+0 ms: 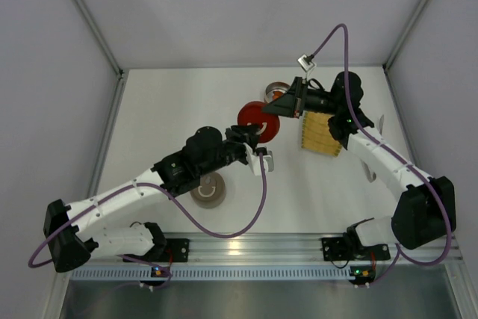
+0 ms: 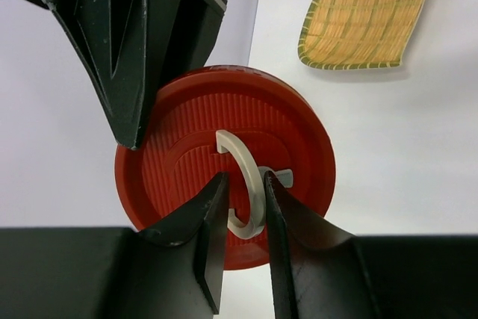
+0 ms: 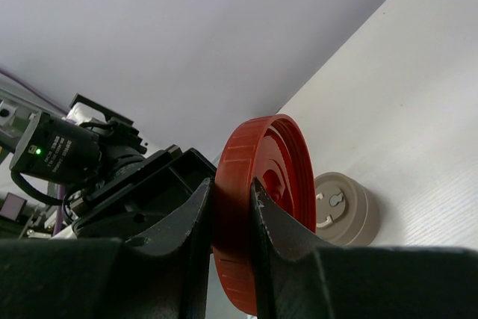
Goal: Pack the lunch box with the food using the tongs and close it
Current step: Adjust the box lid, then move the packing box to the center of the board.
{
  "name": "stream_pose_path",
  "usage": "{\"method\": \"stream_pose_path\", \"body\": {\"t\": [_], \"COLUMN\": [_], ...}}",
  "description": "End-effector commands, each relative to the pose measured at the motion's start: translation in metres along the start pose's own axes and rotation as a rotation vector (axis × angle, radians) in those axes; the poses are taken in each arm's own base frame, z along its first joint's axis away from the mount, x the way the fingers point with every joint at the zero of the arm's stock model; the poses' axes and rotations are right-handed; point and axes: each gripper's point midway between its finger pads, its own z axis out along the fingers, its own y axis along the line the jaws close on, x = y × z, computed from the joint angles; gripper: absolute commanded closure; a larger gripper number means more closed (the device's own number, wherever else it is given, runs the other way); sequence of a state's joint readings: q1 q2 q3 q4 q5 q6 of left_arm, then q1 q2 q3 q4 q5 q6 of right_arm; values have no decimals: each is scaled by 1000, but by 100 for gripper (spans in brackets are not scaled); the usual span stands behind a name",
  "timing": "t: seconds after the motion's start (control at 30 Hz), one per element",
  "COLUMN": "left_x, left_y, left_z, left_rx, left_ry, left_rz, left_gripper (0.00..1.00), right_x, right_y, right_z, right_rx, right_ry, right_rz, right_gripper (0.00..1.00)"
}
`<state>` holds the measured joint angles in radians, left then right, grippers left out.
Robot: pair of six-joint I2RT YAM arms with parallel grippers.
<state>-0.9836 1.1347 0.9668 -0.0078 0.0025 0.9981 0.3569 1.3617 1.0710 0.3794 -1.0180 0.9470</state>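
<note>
1. Between the left fingers (image 2: pixel 213 233) sits the white ring (image 2: pixel 252 184) of the red lid (image 2: pixel 187 147). They are closing on it from both sides.
2. Pinching the lid's rim are the right fingers (image 3: pixel 196 237). They hold the lid up on its edge.
3. I think this step is about the lid, which is being passed or worked between the two arms. Packing has not begun.
4. Next, one side must hold tight before the other lets go, or the lid may drop.
5. I can pick out some orange food, and the tongs partly hidden by the right arm. One tin (image 3: pixel 340 207) sits on the surface (image 1: pixel 179 102) just behind the lid. Another tin (image 1: pixel 208 189) sits under the left arm (image 1: pixel 142 192). A mat (image 2: pixel 370 16) lies off to the right.
6. High over the surface, the left arm reaches from the near left to the middle. Over on the right side, the right arm (image 1: pixel 381 158) goes up, then bends back left.
</note>
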Motion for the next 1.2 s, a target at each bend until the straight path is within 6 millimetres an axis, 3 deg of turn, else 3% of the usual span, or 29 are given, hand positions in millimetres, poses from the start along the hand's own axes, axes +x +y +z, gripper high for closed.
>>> {"method": "stream_pose_path", "body": {"t": [0.0,0.33,0.43,0.57,0.6,0.63,0.7,0.73,0.77,0.8,0.83,0.9,0.93,0.97,1.0,1.03,1.07,1.1,1.13,1.17], "left_x": [2,3,2,-3,-2,-2,-8,-4,-3,-2,5,19,16,33,40,43,66,76,80,102], "left_y": [26,31,29,33,35,38,46,39,39,45,42,41,53,52,56,66,63,64,72,64], "left_z": [-1,6,7,6,6,5,4,3,2,3,2,7,9,9,12,29,29,37,64,65], "left_rx": [-91,-98,-82,-75,-80,-86,-91,-55,-51,-71,-59,-53,-63,-47,-41,-31,-2,17,31,77], "left_ry": [37,47,47,45,54,59,66,95,110,135,171,231,228,284,314,328,408,441,448,531], "left_rz": [-9,-27,-34,-66,-76,-90,-147,-162,-201,-220,-233,-285,-311,-368,-400,-434,-500,-538,-602,-645], "left_gripper": [70,73,80,100,100,100,100,100,100,100,100,100,100,100,100,100,100,100,100,100], "right_x": [-4,-2,-3,-3,-2,-2,-8,-11,-19,-30,-35,-62,-70,-78,-94,-102,-105,-113,-113,-112], "right_y": [27,26,27,26,24,17,15,6,6,-4,-10,-22,-26,-30,-39,-42,-45,-49,-50,-54], "right_z": [-5,-6,-6,-6,-5,-5,-7,-11,-14,-24,-31,-56,-66,-78,-104,-118,-130,-152,-161,-169], "right_rx": [-82,-84,-85,-84,-80,-53,-21,14,28,65,93,164,189,223,281,306,323,366,378,393], "right_ry": [-3,0,-1,10,15,18,12,7,-7,-36,-47,-115,-138,-165,-229,-259,-277,-319,-323,-332], "right_rz": [-81,-76,-74,-78,-73,-66,-75,-67,-76,-72,-58,-72,-83,-81,-92,-97,-104,-105,-118,-112], "right_gripper": [100,100,100,100,95,74,50,30,25,17,1,1,1,1,1,1,1,1,1,1]}}
